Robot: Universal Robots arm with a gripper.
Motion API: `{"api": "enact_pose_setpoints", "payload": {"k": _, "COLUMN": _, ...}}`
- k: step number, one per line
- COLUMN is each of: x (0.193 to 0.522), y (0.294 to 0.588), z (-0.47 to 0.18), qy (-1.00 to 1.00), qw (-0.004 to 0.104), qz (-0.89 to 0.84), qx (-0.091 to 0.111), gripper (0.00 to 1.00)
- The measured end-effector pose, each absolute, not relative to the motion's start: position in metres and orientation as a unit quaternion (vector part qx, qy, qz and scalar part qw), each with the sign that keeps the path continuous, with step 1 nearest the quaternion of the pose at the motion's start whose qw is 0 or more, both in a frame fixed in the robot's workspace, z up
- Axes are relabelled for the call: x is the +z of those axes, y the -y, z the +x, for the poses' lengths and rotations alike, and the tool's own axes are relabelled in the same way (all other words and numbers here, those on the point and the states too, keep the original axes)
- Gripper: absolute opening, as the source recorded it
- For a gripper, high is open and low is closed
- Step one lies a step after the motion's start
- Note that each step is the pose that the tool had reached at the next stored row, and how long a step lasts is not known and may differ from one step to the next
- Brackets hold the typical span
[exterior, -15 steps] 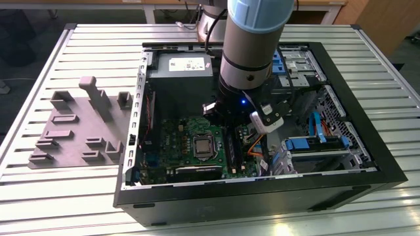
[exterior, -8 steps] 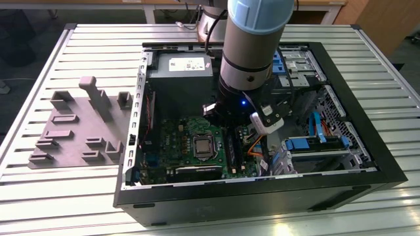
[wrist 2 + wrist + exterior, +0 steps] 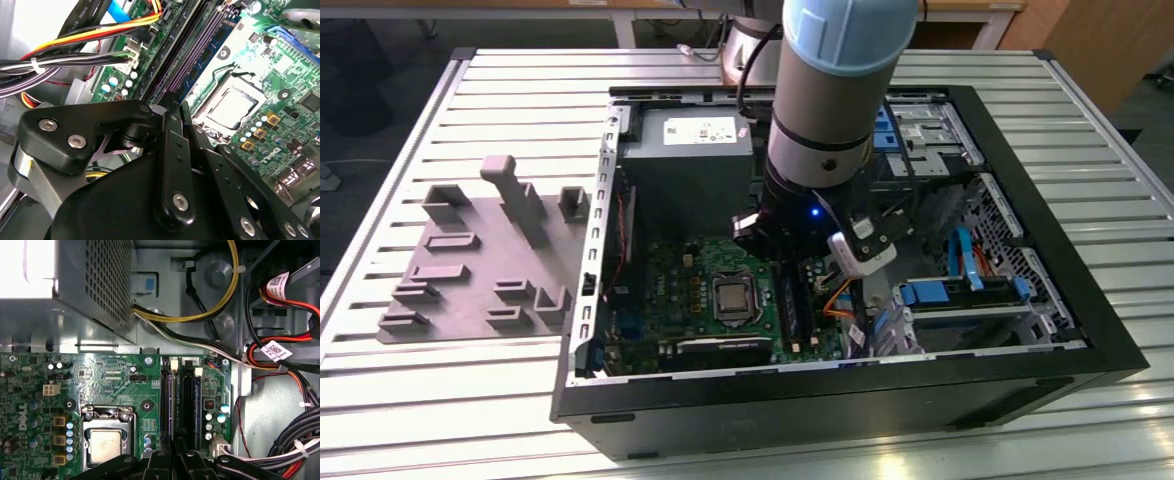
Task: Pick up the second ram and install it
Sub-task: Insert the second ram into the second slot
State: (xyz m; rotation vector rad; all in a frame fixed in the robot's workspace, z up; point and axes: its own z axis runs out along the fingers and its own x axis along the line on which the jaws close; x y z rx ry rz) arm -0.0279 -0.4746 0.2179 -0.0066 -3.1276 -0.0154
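Note:
My gripper is down inside the open computer case, over the black memory slots of the green motherboard. In the second wrist view its black fingers come together at the tips of the gripper. The second ram, a blue-green stick with black chips, runs away from those tips. It stands upright along the slots, beside the CPU socket. The fingers look shut on its near part. In the first wrist view the gripper sits over the slots' near end.
The grey power supply stands behind the board. Cable bundles and red, yellow and black wires run close beside the slots. Blue drive bays fill the case toward the exterior view's right. A grey parts fixture lies outside the case.

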Motion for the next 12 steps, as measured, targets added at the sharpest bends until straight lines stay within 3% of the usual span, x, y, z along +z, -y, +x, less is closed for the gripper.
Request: {"api": "enact_pose_setpoints", "payload": {"k": 12, "x": 0.2163, "y": 0.4792, "z": -0.0274, "qy": 1.000, "qw": 0.007, "qz": -0.009, "qx": -0.006, "gripper": 0.14}}
